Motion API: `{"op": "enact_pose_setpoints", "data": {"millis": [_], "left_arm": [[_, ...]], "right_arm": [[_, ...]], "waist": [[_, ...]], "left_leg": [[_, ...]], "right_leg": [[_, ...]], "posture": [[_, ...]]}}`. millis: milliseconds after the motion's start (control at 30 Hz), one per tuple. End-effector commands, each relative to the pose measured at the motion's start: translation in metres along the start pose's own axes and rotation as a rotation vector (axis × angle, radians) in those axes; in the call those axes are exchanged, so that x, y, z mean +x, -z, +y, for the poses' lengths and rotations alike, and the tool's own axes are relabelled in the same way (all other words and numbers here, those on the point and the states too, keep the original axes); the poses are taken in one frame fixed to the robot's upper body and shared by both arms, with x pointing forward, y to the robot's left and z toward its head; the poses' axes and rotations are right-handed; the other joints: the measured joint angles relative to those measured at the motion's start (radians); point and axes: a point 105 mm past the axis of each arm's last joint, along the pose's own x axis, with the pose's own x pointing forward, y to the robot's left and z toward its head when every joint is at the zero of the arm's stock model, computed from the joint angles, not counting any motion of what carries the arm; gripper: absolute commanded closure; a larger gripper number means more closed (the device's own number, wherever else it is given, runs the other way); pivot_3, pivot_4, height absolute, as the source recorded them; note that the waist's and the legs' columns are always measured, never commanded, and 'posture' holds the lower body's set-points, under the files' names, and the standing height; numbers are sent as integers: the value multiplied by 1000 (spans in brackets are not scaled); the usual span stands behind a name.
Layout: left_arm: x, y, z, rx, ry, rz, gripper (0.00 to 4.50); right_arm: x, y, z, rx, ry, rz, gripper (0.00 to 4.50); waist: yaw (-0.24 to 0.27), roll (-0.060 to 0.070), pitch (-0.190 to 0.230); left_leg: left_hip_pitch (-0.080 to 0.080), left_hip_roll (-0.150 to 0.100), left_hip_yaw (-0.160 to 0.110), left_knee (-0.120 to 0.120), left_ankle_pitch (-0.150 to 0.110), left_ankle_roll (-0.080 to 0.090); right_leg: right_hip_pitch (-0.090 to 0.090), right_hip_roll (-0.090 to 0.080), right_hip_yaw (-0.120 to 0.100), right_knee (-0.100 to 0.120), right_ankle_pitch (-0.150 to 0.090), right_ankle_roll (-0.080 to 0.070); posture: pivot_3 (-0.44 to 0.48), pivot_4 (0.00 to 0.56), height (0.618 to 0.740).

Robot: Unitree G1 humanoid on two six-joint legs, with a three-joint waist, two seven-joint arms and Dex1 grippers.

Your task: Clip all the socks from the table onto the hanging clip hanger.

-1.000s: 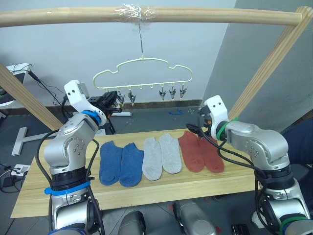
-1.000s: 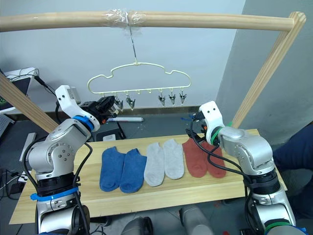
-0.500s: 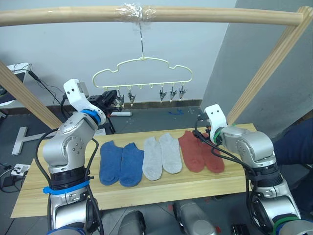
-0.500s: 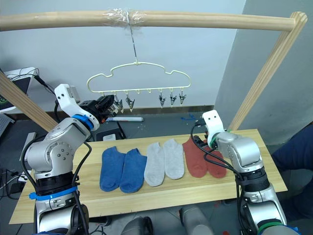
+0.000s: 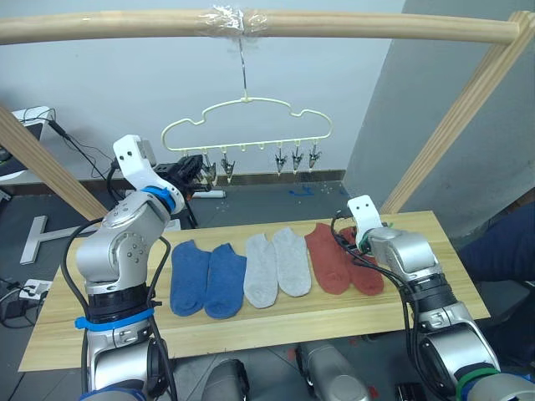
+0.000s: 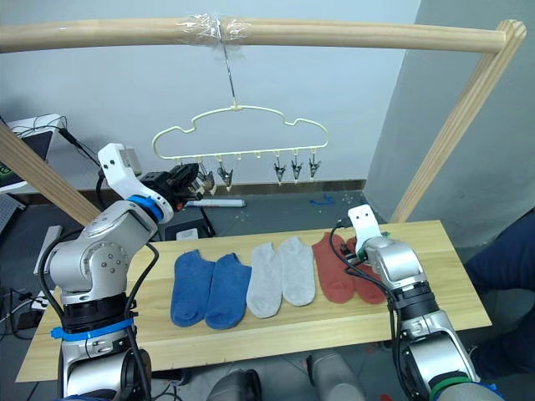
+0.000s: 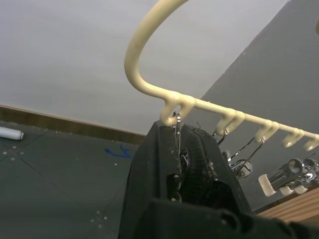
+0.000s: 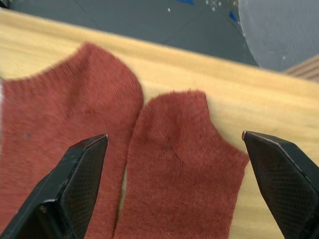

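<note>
Hanging from the taped wooden pole [image 5: 251, 25], the clip hanger [image 5: 247, 125] dangles above the table's [image 5: 251, 322] far edge, its metal clips [image 5: 294, 158] in a row. The left gripper [image 5: 191, 173] is up at the hanger's left end, fingers pressed together on the leftmost clip [image 7: 177, 130]; in the left wrist view the black fingers hide most of that clip. Six socks lie side by side across the middle of the table: two blue socks [image 5: 206, 277], two grey socks [image 5: 276, 266], two rust socks [image 5: 341, 257] toward the right end. The right gripper [image 8: 172, 169] hovers spread wide over the right-hand rust sock [image 8: 174, 174], one finger on each side, gripping nothing. From the head views the right arm covers that sock's far end. A slanted pole [image 5: 451, 125] rises past the table's right far corner; cables [image 5: 17, 296] and a white marker [image 6: 216, 202] lie on the floor beyond.
</note>
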Motion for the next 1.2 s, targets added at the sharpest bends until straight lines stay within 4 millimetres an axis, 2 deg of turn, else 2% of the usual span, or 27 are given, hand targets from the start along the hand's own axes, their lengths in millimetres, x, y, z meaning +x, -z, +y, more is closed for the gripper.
{"op": "enact_pose_setpoints", "data": {"millis": [33, 500, 967, 1133, 1200], "left_arm": [[-3, -23, -8, 47, 26, -76, 4377], [-4, -20, -4, 55, 18, -67, 4377], [-5, -19, -4, 56, 17, -66, 4377], [-5, -19, -3, 58, 14, -65, 4377], [-5, -19, -3, 59, 13, -64, 4377]], "right_arm": [[0, -11, -8, 11, 30, -45, 0], [18, 0, -12, 76, 56, 0, 0], [26, 20, -7, 179, 23, 83, 0], [26, 22, -3, 213, 0, 92, 0], [26, 24, -3, 228, 5, 102, 353]], "waist": [[0, 0, 0], [1, 0, 0], [2, 0, 0], [2, 0, 0], [2, 0, 0]], "left_leg": [[0, 0, 0, 0, 0, 0], [0, 0, 0, 0, 0, 0], [0, 0, 0, -1, 0, 0], [0, 0, 0, -1, 0, 0], [0, 0, 0, -1, 0, 0]], "right_leg": [[0, 0, 0, 0, 0, 0], [0, 0, 0, 0, 0, 0], [0, 0, 0, -1, 0, 0], [0, 0, 0, -1, 0, 0], [0, 0, 0, -1, 0, 0]], "posture": [[-298, 200, 740], [-284, 201, 740], [-277, 207, 740], [-274, 207, 740], [-273, 206, 740]]}}
